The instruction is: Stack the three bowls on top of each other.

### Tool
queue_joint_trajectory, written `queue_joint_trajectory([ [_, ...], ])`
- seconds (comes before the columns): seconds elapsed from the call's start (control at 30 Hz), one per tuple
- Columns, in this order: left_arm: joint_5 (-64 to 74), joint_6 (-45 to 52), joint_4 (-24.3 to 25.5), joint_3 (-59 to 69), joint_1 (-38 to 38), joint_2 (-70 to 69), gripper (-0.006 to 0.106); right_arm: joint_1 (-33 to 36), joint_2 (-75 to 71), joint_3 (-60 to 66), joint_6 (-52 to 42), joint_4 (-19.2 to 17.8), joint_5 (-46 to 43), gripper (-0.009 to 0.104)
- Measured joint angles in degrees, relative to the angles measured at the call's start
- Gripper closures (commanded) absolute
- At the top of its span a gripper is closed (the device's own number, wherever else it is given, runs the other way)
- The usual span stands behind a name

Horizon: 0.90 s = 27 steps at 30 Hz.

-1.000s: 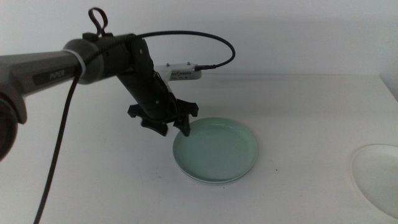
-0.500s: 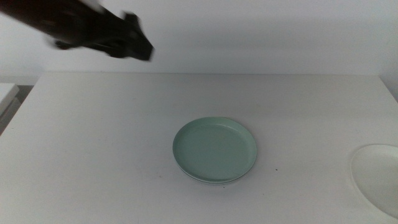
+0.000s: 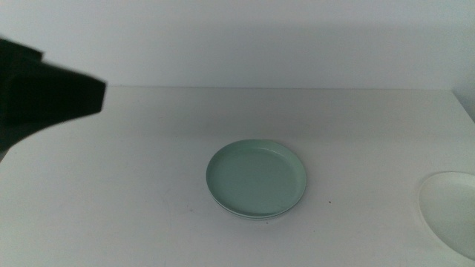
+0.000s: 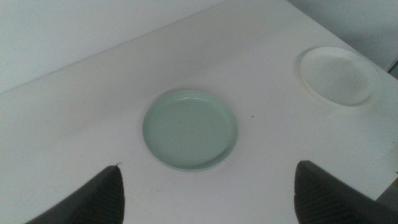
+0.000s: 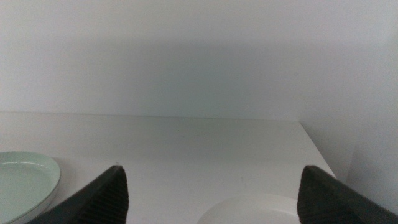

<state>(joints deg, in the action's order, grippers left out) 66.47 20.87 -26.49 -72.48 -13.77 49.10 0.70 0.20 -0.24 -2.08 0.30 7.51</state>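
While the mint green bowl [image 3: 257, 178] sits mid-table on top of another bowl whose pale rim [image 3: 252, 215] just peeks out underneath, the white bowl [image 3: 450, 208] is off on its own, well apart, near the table [image 3: 133, 185] edge. Left fingers [image 4: 208, 196] hang spread wide above and back from the green bowl, holding nothing. Right fingers [image 5: 211, 196] are wide apart too, empty, with the white bowl just ahead between them.
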Motion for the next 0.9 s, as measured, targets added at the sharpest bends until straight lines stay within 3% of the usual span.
queue_joint_trajectory([
  [0.77, -0.07, -1.17, 0.0, 0.58, 0.0, -4.05, 0.007, 0.0, 0.0, 0.0, 0.14, 0.0, -2.87, 0.023],
  [0.9, -0.07, -1.17, 0.0, 0.58, 0.0, -4.05, 0.007, 0.0, 0.43, -1.12, 5.62, 1.03, -1.62, 0.023],
])
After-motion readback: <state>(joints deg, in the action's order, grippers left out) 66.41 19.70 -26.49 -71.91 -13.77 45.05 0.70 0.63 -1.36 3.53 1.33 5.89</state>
